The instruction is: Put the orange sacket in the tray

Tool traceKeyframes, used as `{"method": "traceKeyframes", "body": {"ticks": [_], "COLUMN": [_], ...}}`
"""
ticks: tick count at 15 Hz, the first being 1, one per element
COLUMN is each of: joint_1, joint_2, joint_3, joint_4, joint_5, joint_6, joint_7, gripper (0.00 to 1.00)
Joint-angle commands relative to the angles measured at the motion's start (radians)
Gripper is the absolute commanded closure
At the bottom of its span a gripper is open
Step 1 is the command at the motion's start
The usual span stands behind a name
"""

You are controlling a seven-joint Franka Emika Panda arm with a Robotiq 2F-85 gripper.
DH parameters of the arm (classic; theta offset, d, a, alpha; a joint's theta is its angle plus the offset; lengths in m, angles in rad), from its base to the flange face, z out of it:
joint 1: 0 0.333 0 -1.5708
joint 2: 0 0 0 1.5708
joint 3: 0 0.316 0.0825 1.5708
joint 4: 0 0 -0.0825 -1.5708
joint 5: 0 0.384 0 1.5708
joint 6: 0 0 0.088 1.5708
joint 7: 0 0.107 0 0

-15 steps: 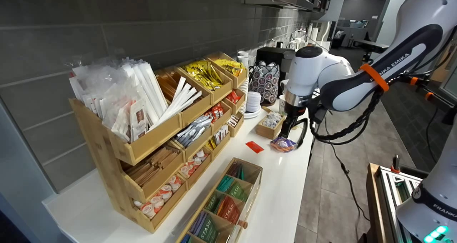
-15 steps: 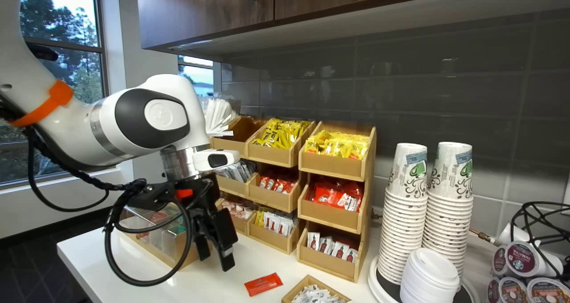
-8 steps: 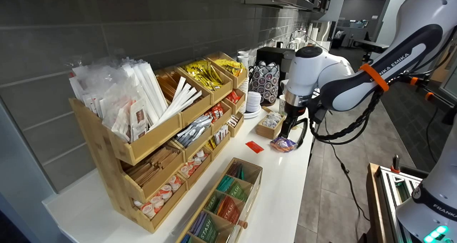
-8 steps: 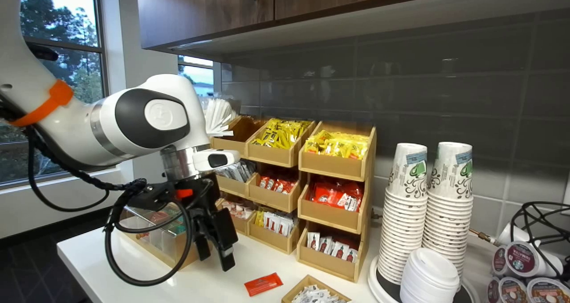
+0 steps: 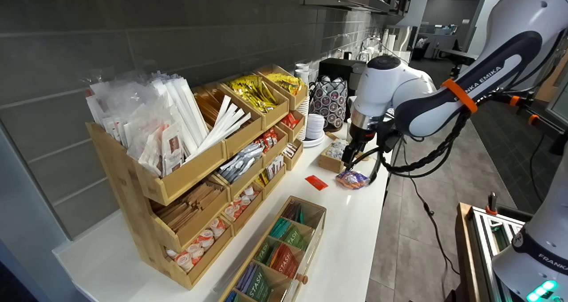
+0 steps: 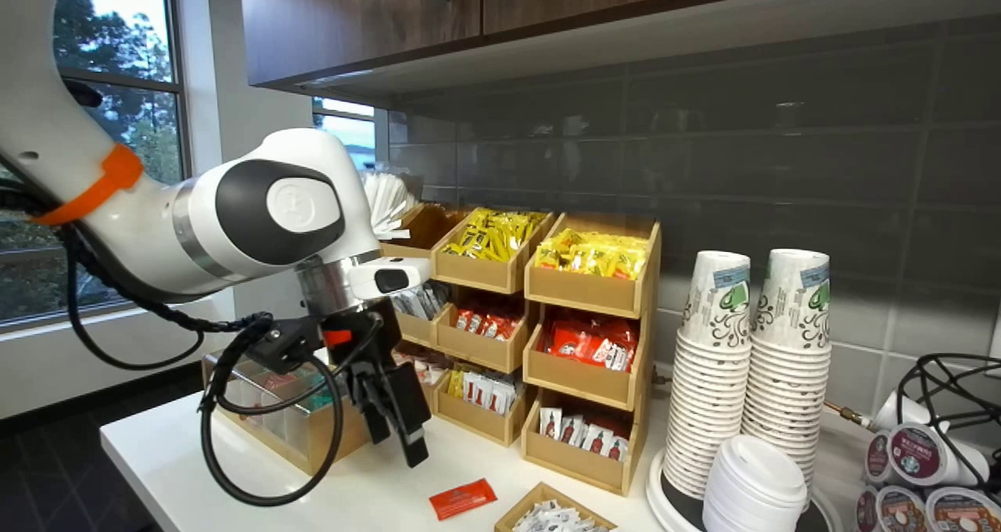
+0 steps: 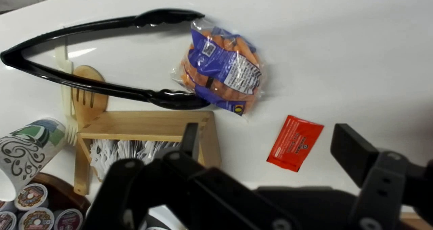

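Picking the printed orange-red sachet [image 7: 296,143] probably needs the claw [image 7: 269,140], which is spread and empty, to pinch low across its middle.

The orange sacket [image 7: 295,143] was a small, thin, orange-red rectangle, its upper face printed with a round dark emblem and fine lettering too small to read. It lay flat on the white counter [image 7: 355,54], near but apart from a wooden box [image 7: 145,120]; in the wrist view its long sides slanted from upper right to lower left.
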Motion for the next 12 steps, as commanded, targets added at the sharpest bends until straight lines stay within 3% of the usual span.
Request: {"method": "traceKeyframes", "body": {"ticks": [1, 6, 9, 11, 12], "joint_1": [-0.003, 0.016, -0.029, -0.051, -0.001], "joint_2": [0.084, 0.208, 0.278, 0.316, 0.33], "joint_3": [-0.032, -0.093, -0.05, -0.017, -0.054], "joint_4": [0.047, 0.111, 0.144, 0.163, 0.168], "joint_5": [-0.052, 0.007, 0.074, 0.139, 0.237], "joint_6": [0.119, 0.298, 0.388, 0.423, 0.44], "joint_7": [0.094, 0.013, -0.064, -0.129, -0.216], "gripper": [0.0, 0.0, 0.0, 0.0, 0.0]}}
